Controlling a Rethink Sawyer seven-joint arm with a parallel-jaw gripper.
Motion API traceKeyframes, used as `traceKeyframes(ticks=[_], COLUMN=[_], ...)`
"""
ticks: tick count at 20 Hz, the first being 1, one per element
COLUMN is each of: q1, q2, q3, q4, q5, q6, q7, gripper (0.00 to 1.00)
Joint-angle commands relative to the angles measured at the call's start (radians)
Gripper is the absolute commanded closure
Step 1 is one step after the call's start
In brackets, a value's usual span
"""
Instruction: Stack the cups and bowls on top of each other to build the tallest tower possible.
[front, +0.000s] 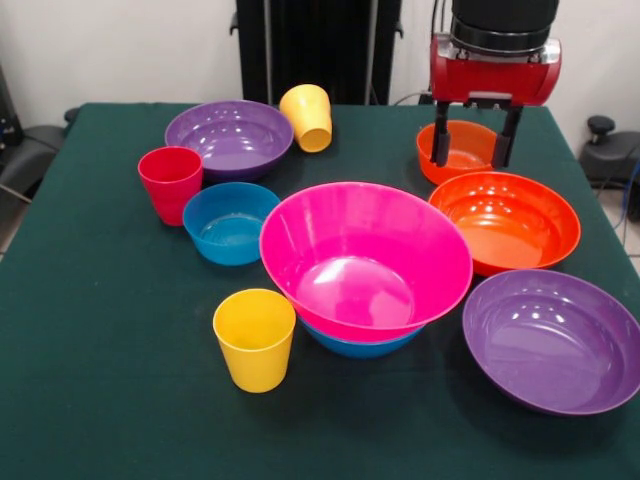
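The big pink bowl (365, 258) sits tilted in a blue bowl (360, 345) at the table's middle. A second blue bowl (230, 222) stands to its left. Purple bowls stand at the back left (229, 137) and front right (553, 339). A large orange bowl (505, 220) stands at the right, a small orange bowl (462, 150) behind it. A yellow cup (254, 339) stands upright at the front, another yellow cup (307, 117) lies tipped at the back. A red-pink cup (171, 184) stands at the left. My gripper (472, 150) is open and empty, its fingers in the air, well above the bowls.
The dark green table (100, 330) holds everything. A black pedestal (315, 50) stands behind the far edge. Black chair parts (30, 150) show at the left and black equipment (605, 150) at the right.
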Motion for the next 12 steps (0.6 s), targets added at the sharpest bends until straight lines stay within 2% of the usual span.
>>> traceKeyframes(ticks=[1,12], q1=[0.042,0.11], q2=[0.071,0.076], q3=[0.015,-0.028], q4=[0.057,0.097], q5=[-0.068,-0.015], q6=[-0.038,-0.062], q7=[0.079,0.171], gripper=[0.0,0.0])
